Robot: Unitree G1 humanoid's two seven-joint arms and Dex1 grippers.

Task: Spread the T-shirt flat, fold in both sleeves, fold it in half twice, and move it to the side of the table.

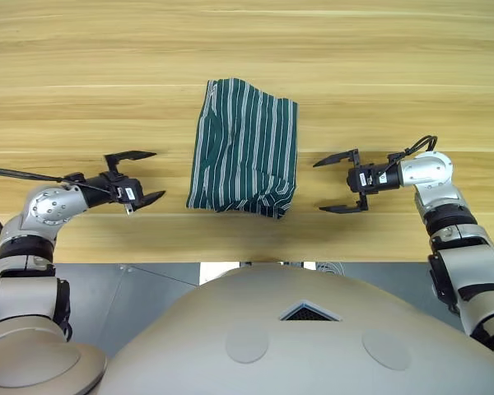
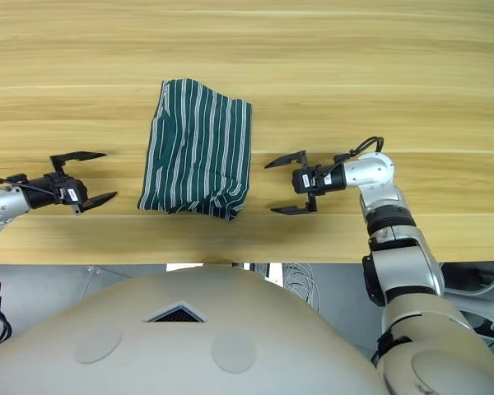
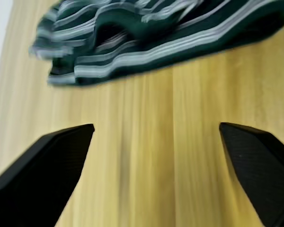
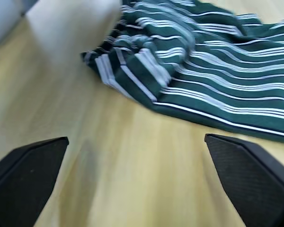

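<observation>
I see the T-shirt lying in the middle of the head-camera frame on the wooden table. It is folded into a compact, roughly rectangular bundle, dark green with thin white stripes, and its lower edge is rumpled. My left gripper sits at the left of the frame, near the shirt's lower left corner, its two black fingers spread wide with nothing between them. My right gripper sits at the right, near the lower right corner, likewise spread and empty. Both point inward at the shirt and stand apart from the cloth. In each wrist view, bare wood lies between the fingertips, with striped fabric just beyond.
</observation>
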